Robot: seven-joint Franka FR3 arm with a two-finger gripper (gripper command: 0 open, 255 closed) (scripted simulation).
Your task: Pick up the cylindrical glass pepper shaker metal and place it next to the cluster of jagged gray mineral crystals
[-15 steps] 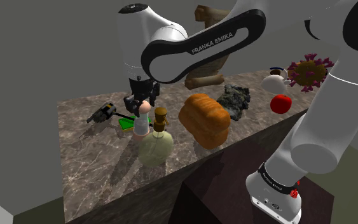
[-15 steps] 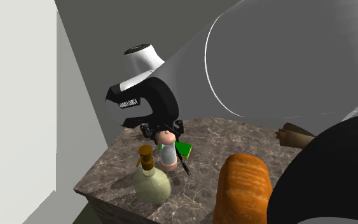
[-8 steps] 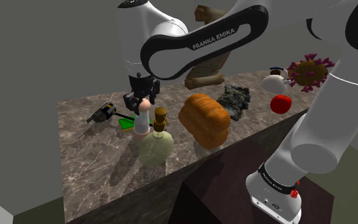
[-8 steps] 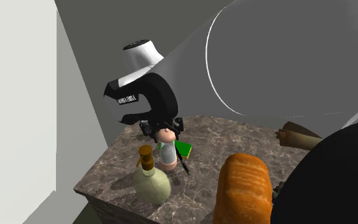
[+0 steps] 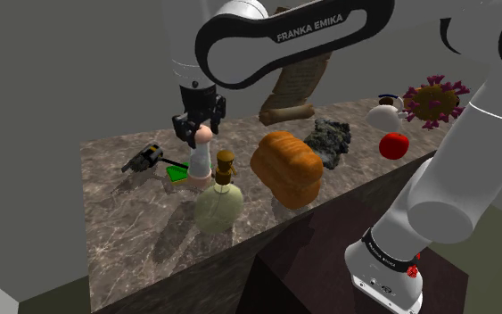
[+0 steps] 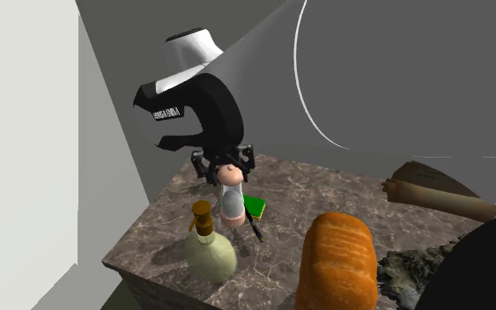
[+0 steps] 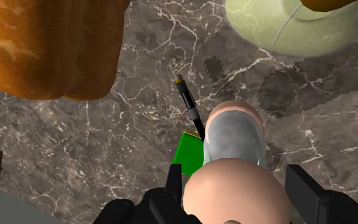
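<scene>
The pepper shaker (image 5: 200,162) has a clear grey body and a rounded pinkish cap. It hangs upright a little above the marble counter (image 5: 128,210), over a green flat object (image 5: 179,173). My gripper (image 5: 201,132) is shut on the cap from above. In the wrist view the two black fingers (image 7: 175,181) clasp the cap, with the shaker (image 7: 234,137) body below my gripper (image 7: 238,184). The second exterior view shows the gripper (image 6: 228,169) on the shaker (image 6: 231,201). The jagged grey crystal cluster (image 5: 331,140) sits beyond the bread loaf (image 5: 286,167); the crystals (image 6: 409,269) show partly there.
A pale green bottle with a brown stopper (image 5: 218,205) stands right by the shaker. A dark tool (image 5: 142,159) lies toward the shoulder view's left. A red apple (image 5: 393,144), a purple spiky object (image 5: 433,100) and a brown parchment scroll (image 5: 289,111) lie near the crystals.
The gripper has risen with the shaker in it; the shaker's base has come up off the counter. The arm's upper links have swung higher.
</scene>
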